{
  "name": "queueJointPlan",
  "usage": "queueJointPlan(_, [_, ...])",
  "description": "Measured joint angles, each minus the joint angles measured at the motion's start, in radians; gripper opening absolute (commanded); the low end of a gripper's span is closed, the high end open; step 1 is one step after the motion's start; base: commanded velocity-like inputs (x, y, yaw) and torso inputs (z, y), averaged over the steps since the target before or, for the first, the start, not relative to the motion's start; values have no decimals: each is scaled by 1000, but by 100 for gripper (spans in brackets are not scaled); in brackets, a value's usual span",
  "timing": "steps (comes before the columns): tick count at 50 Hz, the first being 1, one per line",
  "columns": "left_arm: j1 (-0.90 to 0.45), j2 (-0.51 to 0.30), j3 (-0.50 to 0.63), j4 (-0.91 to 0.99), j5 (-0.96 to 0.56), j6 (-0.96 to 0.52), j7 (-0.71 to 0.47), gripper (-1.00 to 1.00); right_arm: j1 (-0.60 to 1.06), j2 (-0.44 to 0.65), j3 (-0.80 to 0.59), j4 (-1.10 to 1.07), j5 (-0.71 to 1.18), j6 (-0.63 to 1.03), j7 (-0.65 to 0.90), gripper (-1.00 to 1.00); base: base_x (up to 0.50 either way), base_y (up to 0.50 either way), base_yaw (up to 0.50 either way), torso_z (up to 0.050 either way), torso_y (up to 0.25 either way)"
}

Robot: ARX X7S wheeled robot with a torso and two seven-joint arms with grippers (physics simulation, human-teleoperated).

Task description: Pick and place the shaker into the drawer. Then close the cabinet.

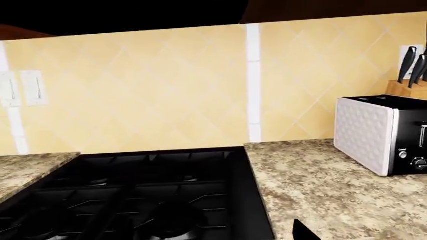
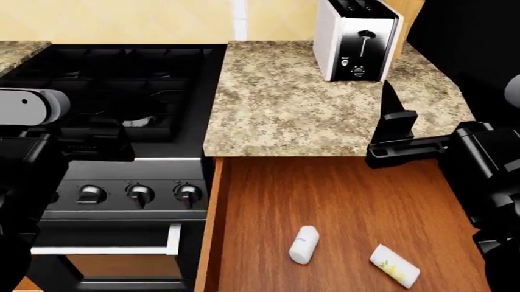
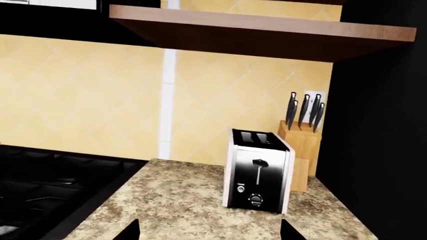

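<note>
The drawer (image 2: 341,201) stands pulled out below the counter, its reddish-brown wood-grain floor wide open to the head view. Two small things lie on that floor, well apart from each other: the shaker (image 2: 304,244), a white cylinder on its side near the drawer's left half, and a second white tube (image 2: 395,266) with a yellowish print, lying tilted further right (what it is cannot be made out).

The right gripper (image 2: 396,125) hangs over the front edge of the counter, above the back of the drawer, and holds nothing; in the right wrist view its two finger tips (image 3: 130,231) show spread wide apart. Of the left gripper (image 1: 303,231) only a dark tip shows in its own wrist view, and the head view shows just the arm's bulk at the left, so whether that claw is apart or together cannot be told.

The counter (image 2: 284,103) is speckled brown-and-cream granite. A white and black toaster (image 2: 356,39) stands at its back, with a wooden knife block (image 3: 301,150) just beside it against the wall. Left of the counter sits a black stove (image 2: 114,91) with dark grates, four knobs (image 2: 140,194) along its front and a white oven handle (image 2: 106,239) below. The wall behind is yellow diagonal tile (image 1: 147,90), with light switches (image 1: 23,89) at one side and a wooden shelf (image 3: 253,35) overhead.
</note>
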State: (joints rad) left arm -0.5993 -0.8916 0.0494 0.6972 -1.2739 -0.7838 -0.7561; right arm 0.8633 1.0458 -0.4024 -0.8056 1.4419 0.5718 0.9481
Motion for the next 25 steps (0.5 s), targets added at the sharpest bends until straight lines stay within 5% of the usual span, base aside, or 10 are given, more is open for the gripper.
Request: queueJointPlan(25, [88,-16,-33,9,37,40,17,100,-139,75,49,-22,-26,-90,-56,100,1,248,0,0,0])
